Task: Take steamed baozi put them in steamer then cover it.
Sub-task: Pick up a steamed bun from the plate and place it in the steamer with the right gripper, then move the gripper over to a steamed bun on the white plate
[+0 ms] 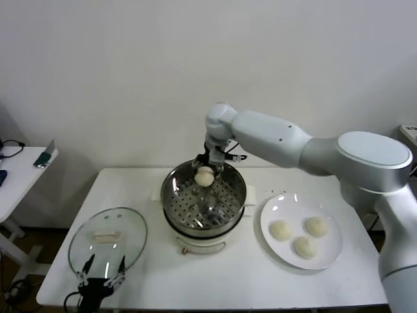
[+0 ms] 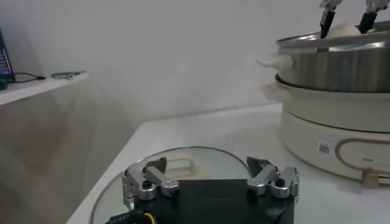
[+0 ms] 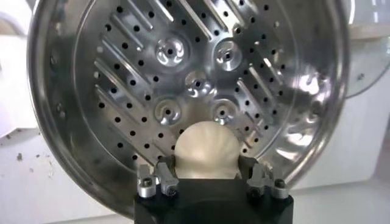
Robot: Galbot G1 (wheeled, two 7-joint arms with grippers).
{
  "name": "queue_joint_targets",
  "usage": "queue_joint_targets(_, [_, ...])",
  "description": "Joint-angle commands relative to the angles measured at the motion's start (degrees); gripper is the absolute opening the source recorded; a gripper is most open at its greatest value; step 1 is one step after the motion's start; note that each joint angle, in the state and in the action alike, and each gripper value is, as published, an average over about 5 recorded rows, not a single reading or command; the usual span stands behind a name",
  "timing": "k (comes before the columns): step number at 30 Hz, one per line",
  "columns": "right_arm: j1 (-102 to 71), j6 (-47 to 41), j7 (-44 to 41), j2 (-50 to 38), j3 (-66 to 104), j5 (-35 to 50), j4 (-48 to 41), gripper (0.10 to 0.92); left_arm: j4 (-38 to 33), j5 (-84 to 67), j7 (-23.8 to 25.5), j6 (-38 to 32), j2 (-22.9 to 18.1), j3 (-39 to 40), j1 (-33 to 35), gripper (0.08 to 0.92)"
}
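Note:
My right gripper (image 1: 206,171) is shut on a cream-white baozi (image 1: 204,176) and holds it over the far side of the shiny steamer (image 1: 179,207). In the right wrist view the baozi (image 3: 206,151) sits between the fingers above the perforated steamer bottom (image 3: 152,79). Three more baozi (image 1: 281,229) (image 1: 316,225) (image 1: 304,246) lie on the white plate (image 1: 329,255) at the right. The glass cover (image 1: 91,251) with its pale handle (image 1: 105,235) lies flat at the front left. My left gripper (image 1: 102,272) is open and empty at the cover's near edge; the cover shows in the left wrist view (image 2: 207,164).
The steamer stands on a white electric pot base (image 1: 201,245), also in the left wrist view (image 2: 329,143). A small side table (image 1: 16,176) with dark items stands far left. The table's front edge runs just below the cover and plate.

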Motion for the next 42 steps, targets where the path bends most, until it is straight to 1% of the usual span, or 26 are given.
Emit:
queue_joint_targets(1, [-3.03,4.22,0.41,3.06,1.07,-3.27,-6.05,0.682,0.02,0.06,-0.16,-0.09,-0.15,0.08,0.02,0.823])
queue_joint_targets(4, [-3.35,4.95,0.86,3.60,1.09,-3.15,-6.70,0.691,0.02,0.10,-0.29,-0.09,-0.20,0.10,0.04,0.823])
queue_joint_targets(8, [-2.61,5.52,1.27,3.09,1.13,-1.82,-5.77,0.770,-0.14,0.36,-0.51,-0.10,-0.34,0.25,0.20,0.823])
queue_joint_targets(9, [-1.91,5.58,0.86,2.54,0.85,-0.65,-4.81,0.792,-0.22,0.44,-0.54,-0.08,-0.38,0.30,0.26,0.823])
queue_joint_targets(11, [0.38,5.18,-1.07,0.72,-0.44,3.95,-2.00,0.812,-0.43,0.63,-0.58,-0.02,-0.45,0.45,0.41,0.823])
queue_joint_targets(13, [4.47,4.12,-3.76,-1.85,-3.22,10.79,1.75,0.820,-0.64,0.88,-0.58,0.04,-0.51,0.64,0.55,0.823])
queue_joint_targets(15, [10.13,1.94,-6.12,-4.73,-6.90,20.97,5.52,0.822,-0.72,1.16,-0.58,0.05,-0.54,0.87,0.69,0.823])
queue_joint_targets(17, [16.66,-1.64,-7.79,-7.97,-12.07,33.67,9.31,0.822,-0.68,1.47,-0.58,0.04,-0.55,1.10,0.80,0.823])
queue_joint_targets(18, [19.63,-3.87,-8.31,-9.74,-14.88,40.22,10.86,0.823,-0.63,1.60,-0.58,0.03,-0.55,1.20,0.84,0.823])
queue_joint_targets(20, [24.54,-9.51,-8.86,-13.96,-20.36,50.30,13.86,0.823,-0.57,1.76,-0.58,0.02,-0.56,1.36,0.86,0.823])
queue_joint_targets(22, [28.12,-17.87,-9.05,-19.17,-24.73,56.22,17.15,0.823,-0.54,1.80,-0.58,0.03,-0.54,1.45,0.82,0.823])
queue_joint_targets(24, [30.68,-27.62,-7.79,-24.38,-28.56,58.22,20.89,0.823,-0.49,1.79,-0.58,0.04,-0.46,1.49,0.72,0.823])
queue_joint_targets(27, [33.15,-41.67,-3.45,-31.39,-34.01,58.69,27.27,0.823,-0.44,1.74,-0.56,0.06,-0.24,1.57,0.42,0.823])
queue_joint_targets(28, [33.73,-45.77,-1.84,-33.74,-35.94,58.81,29.82,0.823,-0.43,1.73,-0.54,0.08,-0.18,1.61,0.28,0.823])
queue_joint_targets(30, [34.44,-51.16,0.08,-37.42,-38.82,58.89,34.24,0.823,-0.42,1.71,-0.51,0.13,-0.11,1.72,-0.01,0.823])
queue_joint_targets(35, [33.62,-59.24,4.03,-44.28,-43.12,59.47,44.05,0.823,-0.26,1.59,-0.41,0.28,0.04,1.87,-0.90,0.823])
queue_joint_targets(42, [26.50,-63.42,7.79,-47.36,-42.77,58.20,48.82,0.823,0.45,1.50,-0.40,0.32,0.25,2.00,-2.00,0.823])
